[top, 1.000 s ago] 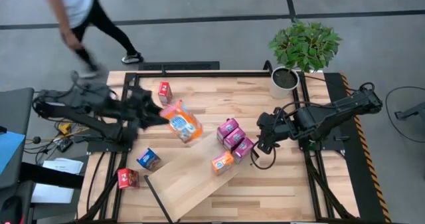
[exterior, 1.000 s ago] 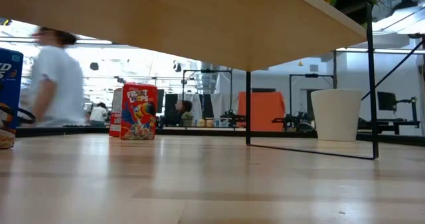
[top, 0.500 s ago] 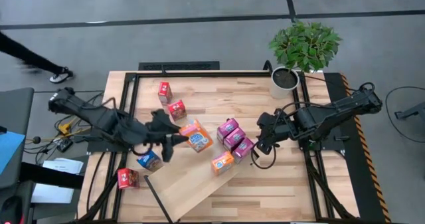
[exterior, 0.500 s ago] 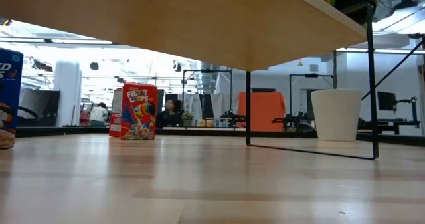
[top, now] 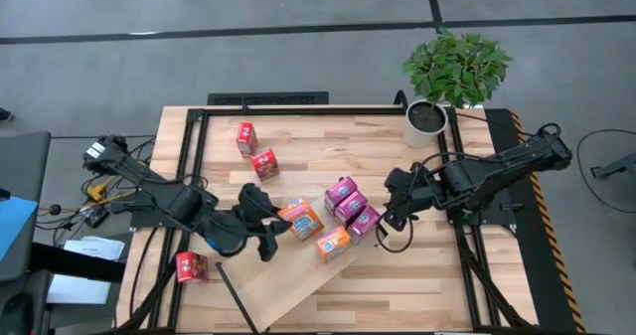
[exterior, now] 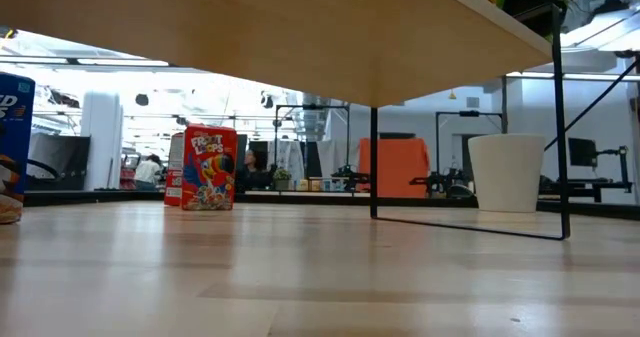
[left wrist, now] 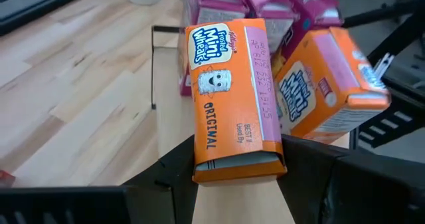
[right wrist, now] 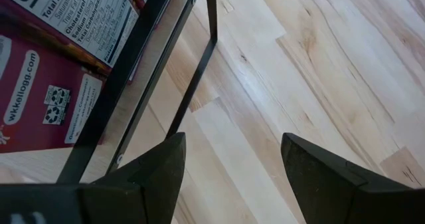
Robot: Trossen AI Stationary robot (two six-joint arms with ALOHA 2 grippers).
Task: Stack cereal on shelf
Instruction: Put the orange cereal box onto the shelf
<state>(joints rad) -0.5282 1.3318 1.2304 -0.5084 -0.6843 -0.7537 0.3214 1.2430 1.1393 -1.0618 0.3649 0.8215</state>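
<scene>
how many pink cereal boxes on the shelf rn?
3, side by side in a diagonal row at the long pale wood shelf's far end: pink cereal boxes at and. None seem hidden.

Shelf (top: 283,275) laid slantwise across the bench (top: 328,141). Upper end crowded: three magenta boxes (top: 350,207) in a touching row, one orange box (top: 333,244) just beside them, and a second orange box (top: 300,219) clamped in the left hand (top: 270,219). No open lane between those boxes. Near end of the shelf bare. Right hand (top: 390,219), fingers apart and empty, parked just beside the magenta row, blocking that side. Two red boxes (top: 255,150) close together at the bench's far side; open wood between them and the potted plant (top: 442,82). Another red box (top: 191,266) near the left edge.
</scene>
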